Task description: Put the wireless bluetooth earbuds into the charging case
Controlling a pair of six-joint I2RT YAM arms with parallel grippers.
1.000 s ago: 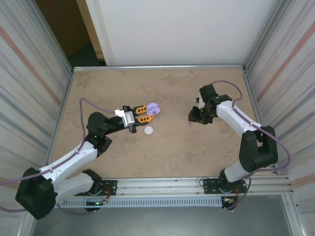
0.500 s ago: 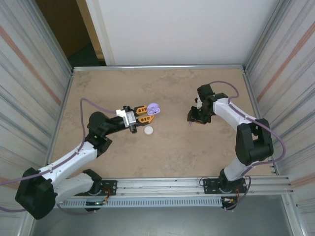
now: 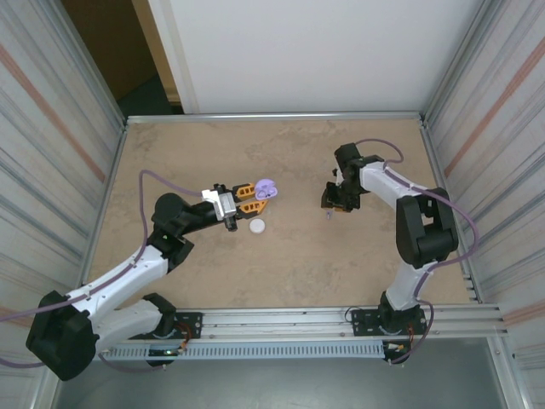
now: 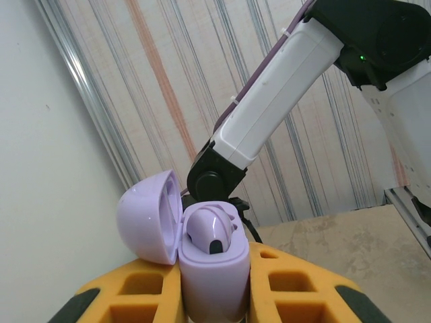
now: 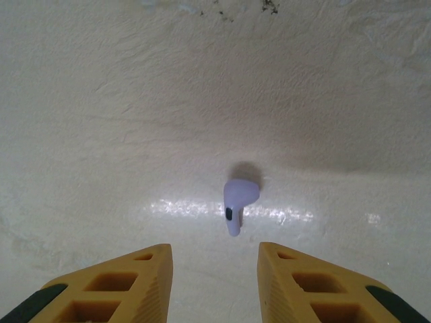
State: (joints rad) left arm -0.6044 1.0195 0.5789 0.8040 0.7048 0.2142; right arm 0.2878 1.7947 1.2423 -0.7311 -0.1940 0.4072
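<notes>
My left gripper point(image 3: 252, 197) is shut on a purple charging case point(image 3: 266, 188), held upright above the table with its lid point(image 4: 147, 217) swung open to the left. One purple earbud point(image 4: 211, 229) sits in the case body point(image 4: 213, 276), between the orange fingers point(image 4: 296, 282). A second purple earbud point(image 5: 237, 200) lies alone on the table, stem pointing toward the camera. My right gripper point(image 5: 214, 252) hovers over it, open, with the earbud just beyond the gap between its fingertips. From above, that earbud point(image 3: 329, 215) is a speck below my right gripper point(image 3: 334, 201).
A small white round object point(image 3: 257, 226) lies on the beige table point(image 3: 289, 264) just below the left gripper. Striped walls stand close on the left and right, and a rail point(image 3: 298, 317) runs along the near edge.
The right arm has swung its forearm back and shifted its gripper slightly left and away over the loose earbud. The left arm and the case have stayed still.
</notes>
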